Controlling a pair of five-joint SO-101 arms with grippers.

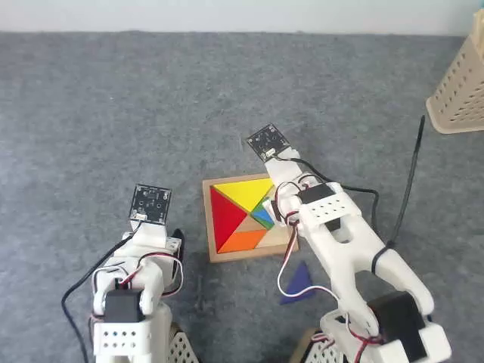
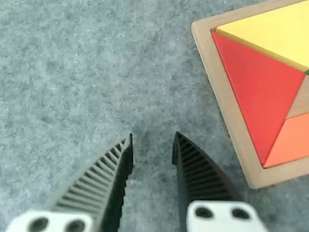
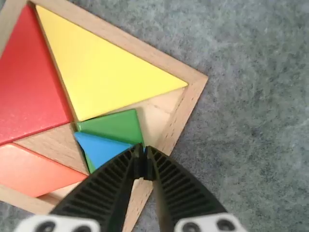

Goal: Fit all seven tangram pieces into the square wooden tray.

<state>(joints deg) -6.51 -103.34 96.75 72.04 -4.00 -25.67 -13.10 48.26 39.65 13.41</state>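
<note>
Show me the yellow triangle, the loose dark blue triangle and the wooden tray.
yellow triangle (image 3: 101, 77), right wrist view, middle of its top face.
dark blue triangle (image 1: 301, 281), high view, centre of the piece.
wooden tray (image 2: 227, 96), left wrist view, on its bare rim.

My left arm (image 1: 136, 291) sits folded back near the front edge of the table (image 1: 113, 98), my left gripper (image 2: 152, 137) pointing down with fingers parted, while my right arm (image 1: 344, 238) stretches from the front-right corner toward the table's middle, my right gripper (image 3: 144, 151) pinched closed.
</note>
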